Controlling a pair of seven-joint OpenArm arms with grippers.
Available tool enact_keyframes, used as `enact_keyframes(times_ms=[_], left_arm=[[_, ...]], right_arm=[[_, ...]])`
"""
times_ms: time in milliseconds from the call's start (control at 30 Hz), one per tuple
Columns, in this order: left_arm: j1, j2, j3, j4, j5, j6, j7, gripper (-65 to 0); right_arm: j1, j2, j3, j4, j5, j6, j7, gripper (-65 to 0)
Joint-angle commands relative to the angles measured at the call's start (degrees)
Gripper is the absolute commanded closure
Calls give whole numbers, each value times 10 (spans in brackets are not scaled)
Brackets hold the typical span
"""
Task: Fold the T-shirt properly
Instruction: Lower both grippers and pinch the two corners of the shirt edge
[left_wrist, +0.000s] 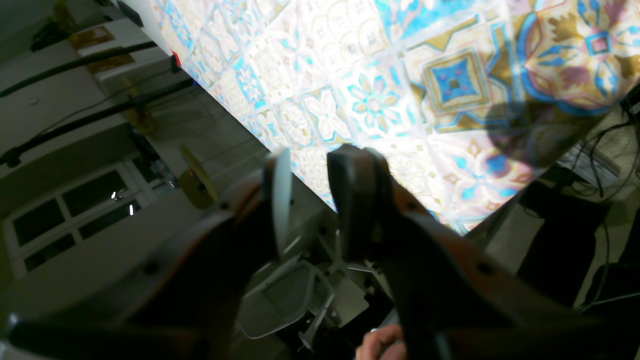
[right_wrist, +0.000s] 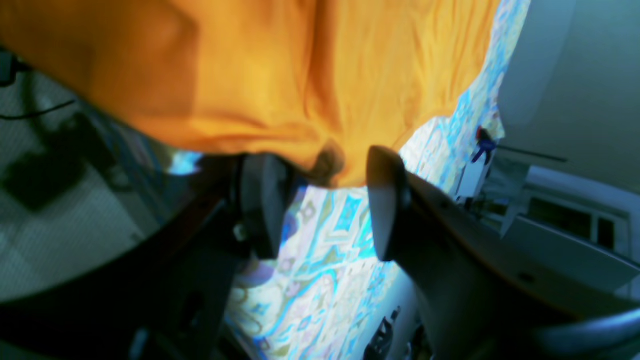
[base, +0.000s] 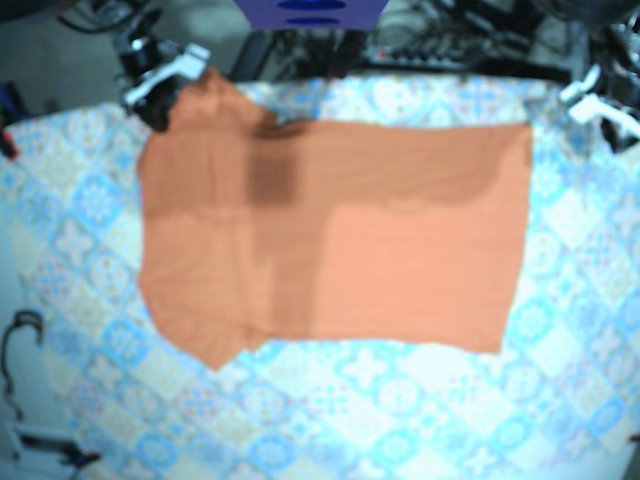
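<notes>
**Base view: orange T-shirt spread across the patterned table, right gripper at one far corner**

At the upper left of the table you see the right gripper (base: 160, 75) touching the top left corner of the T-shirt (base: 400, 260), where the fabric rises to a peak. In the right wrist view its fingers (right_wrist: 260, 210) stand spread, with a small bunched fold of the orange hem at the gap between their tips.

The shirt lies flat on the tiled-pattern tablecloth (base: 380, 400), wider than it is tall. Its left third looks darker and layered, with a dark vertical band near the top and a pointed corner sticking out at the lower left. The right part is smooth and paler, ending in a straight edge.

At the upper right, the left gripper (base: 600, 105) hovers high, well to the right of the shirt's top right corner. In the left wrist view its jaws are parted with nothing between them, over the table's edge.
</notes>
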Motion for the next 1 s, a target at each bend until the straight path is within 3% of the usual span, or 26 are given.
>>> enact_keyframes(times_ms=[0, 167, 433, 567, 967], left_arm=[[4, -6, -5, 6, 6, 9, 2, -179], [4, -6, -5, 6, 5, 9, 2, -179], [3, -5, 3, 5, 0, 9, 2, -184], [-20, -6, 49, -11, 1, 9, 2, -184], [-192, -8, 221, -195, 1, 9, 2, -185]], right_arm=[[-8, 4, -9, -9, -3, 33, 10, -275], [-5, 2, -13, -34, -40, 33, 10, -247], [-1, 1, -11, -50, -67, 33, 8, 0], [4, 1, -14, -50, -67, 33, -25, 0], [11, 1, -28, -48, -69, 33, -30, 0]])
